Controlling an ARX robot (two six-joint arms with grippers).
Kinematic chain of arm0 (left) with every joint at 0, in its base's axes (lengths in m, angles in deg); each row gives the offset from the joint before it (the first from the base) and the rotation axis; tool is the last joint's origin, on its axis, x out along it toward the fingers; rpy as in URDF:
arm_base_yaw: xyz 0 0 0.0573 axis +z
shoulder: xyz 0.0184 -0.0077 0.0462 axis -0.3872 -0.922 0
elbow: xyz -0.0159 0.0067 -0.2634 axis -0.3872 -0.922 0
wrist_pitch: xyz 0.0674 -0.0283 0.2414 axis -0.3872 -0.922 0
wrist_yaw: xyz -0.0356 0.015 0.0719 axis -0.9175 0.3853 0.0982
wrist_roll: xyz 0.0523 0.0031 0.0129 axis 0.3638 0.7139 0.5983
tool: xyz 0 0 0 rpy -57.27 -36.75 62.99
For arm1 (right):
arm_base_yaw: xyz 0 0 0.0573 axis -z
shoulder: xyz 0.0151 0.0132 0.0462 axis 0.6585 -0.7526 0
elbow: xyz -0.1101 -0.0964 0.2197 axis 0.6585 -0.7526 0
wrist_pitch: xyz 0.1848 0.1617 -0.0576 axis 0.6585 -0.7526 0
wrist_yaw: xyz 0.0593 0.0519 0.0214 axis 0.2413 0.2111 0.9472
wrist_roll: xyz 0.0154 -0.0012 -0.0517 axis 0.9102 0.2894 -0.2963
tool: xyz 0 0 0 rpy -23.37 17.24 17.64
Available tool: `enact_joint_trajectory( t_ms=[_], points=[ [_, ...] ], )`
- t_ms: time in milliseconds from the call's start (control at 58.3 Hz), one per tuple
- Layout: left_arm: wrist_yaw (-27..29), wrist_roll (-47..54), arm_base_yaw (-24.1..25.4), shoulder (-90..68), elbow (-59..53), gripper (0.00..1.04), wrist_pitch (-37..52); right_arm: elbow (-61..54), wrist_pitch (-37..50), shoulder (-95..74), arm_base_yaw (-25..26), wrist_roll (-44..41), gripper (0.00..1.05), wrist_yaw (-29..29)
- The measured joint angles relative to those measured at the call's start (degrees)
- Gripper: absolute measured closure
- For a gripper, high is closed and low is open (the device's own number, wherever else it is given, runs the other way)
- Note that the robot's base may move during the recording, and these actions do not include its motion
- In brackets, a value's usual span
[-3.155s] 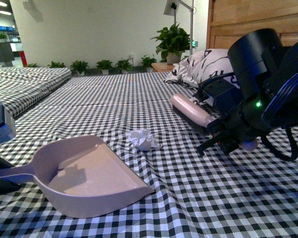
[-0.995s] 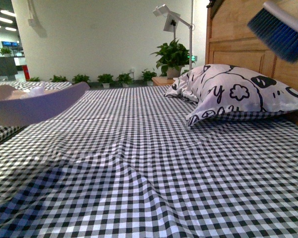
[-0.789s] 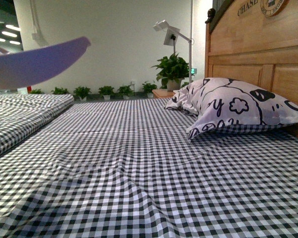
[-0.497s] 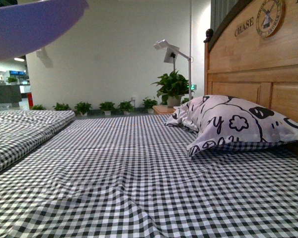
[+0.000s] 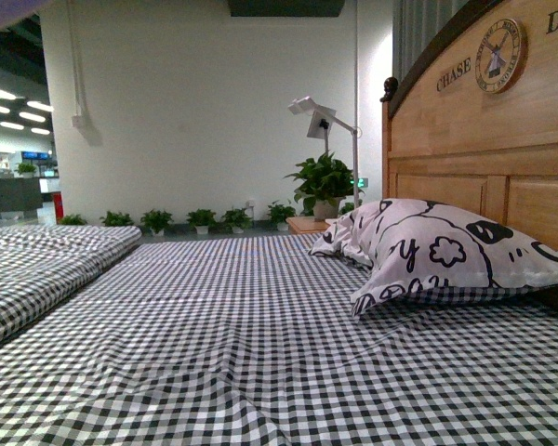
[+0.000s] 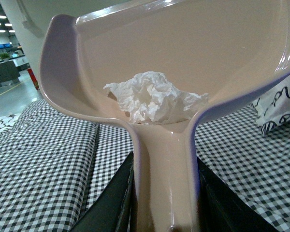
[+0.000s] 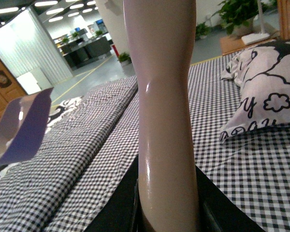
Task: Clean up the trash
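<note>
Bedroom set-up inside a large hall, showroom-like. A bed with a black-and-white checked sheet (image 5: 260, 344), a tall wooden headboard (image 5: 474, 139) bearing a round windmill emblem (image 5: 500, 56) and the word CHASE. A printed pillow (image 5: 437, 251) leans by the headboard. A folded checked quilt lies across the foot of the bed (image 5: 37, 269). A white lamp (image 5: 330, 121) on a bedside stand, a leafy potted plant (image 5: 324, 181), a row of small plants (image 5: 177, 221) along the white wall. Beyond: strip ceiling lights, counters, a yellow-lined floor (image 7: 82, 79).
</note>
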Motion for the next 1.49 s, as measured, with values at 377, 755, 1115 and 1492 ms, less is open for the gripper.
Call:
enact_joint_trajectory(
  t_ms=[377, 755, 1115, 1492],
  points=[
    [9.68, -9.97, -7.13, 8.26, -6.49, 0.76, 1.07, -2.93, -2.97, 5.88, -4.00, -4.63, 0.85, -9.35],
    [10.25, -13.03, -7.82, 9.07, -7.43, 0.76, 1.57, -3.32, -3.13, 5.88, -4.13, -5.07, 0.85, -9.88],
    [10.25, -13.22, -7.85, 9.09, -7.43, 0.76, 1.57, -3.32, -3.13, 5.88, -4.13, -5.07, 0.85, -9.86],
    [10.25, -13.22, -7.85, 9.09, -7.43, 0.76, 1.57, -3.32, -3.13, 5.88, -4.13, -5.07, 0.85, -9.88]
  ],
)
